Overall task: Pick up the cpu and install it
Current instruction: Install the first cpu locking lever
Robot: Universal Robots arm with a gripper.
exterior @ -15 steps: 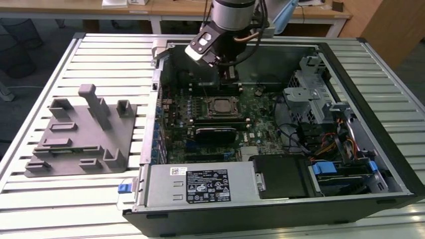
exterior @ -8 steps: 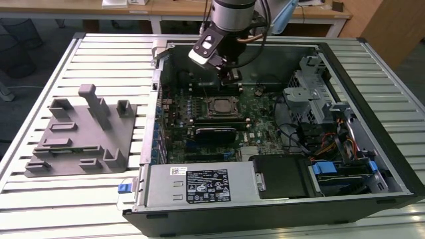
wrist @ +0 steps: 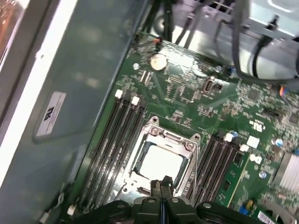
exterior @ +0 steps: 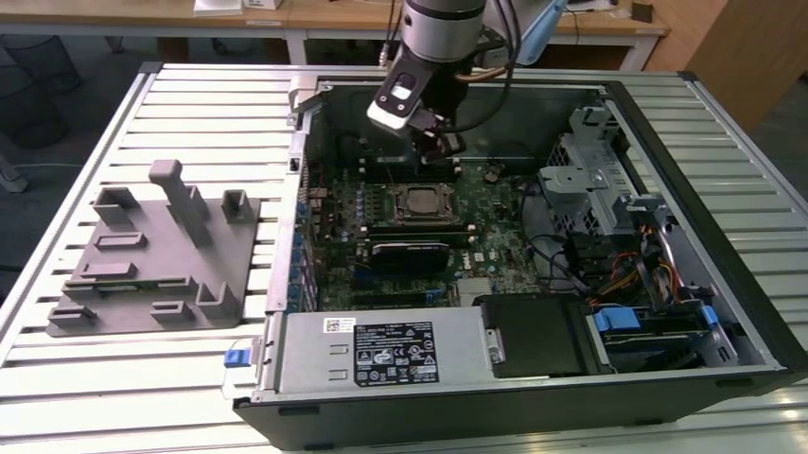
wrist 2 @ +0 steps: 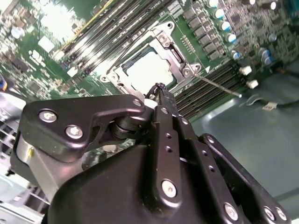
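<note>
1. Inside the open PC case (exterior: 726,236), in the exterior view the gripper (exterior: 438,148) hangs at about 12 o'clock of the cpu socket (exterior: 394,189), just above the board. In both wrist views its fingertips (wrist: 161,189) are pressed together with nothing between them.
2. The cpu (wrist: 161,164) lies in the socket's metal frame (wrist: 170,135), silvery top up, directly under the fingertips. I can't tell whether the tips touch it.
3. My read: the chip is placed and the step in hand is seating it. To do it well, keep the tips square over the chip's middle, move straight along the vertical, and don't drag sideways across the lid. The chip should lie flat with an even rim inside the frame.
4. A thin lever rod (wrist 2: 219,86) sticks out beside the frame and looks unlatched. It is easy to snag.
5. Memory slots (wrist: 119,140) flank the socket on two sides, close to the frame, so there is little room to stray.
6. A coin cell (wrist: 158,59) sits further out on the board, well clear.
7. Exterior view, from the socket: drive cage (exterior: 588,161) and loose cables (exterior: 606,274) at 3–4 o'clock, power supply (exterior: 378,350) at 6 o'clock. Neither is in the way.
8. The grey plastic tray (exterior: 151,255) sits at 9 o'clock, outside the case on the slatted table (exterior: 76,378), well apart from the gripper.
</note>
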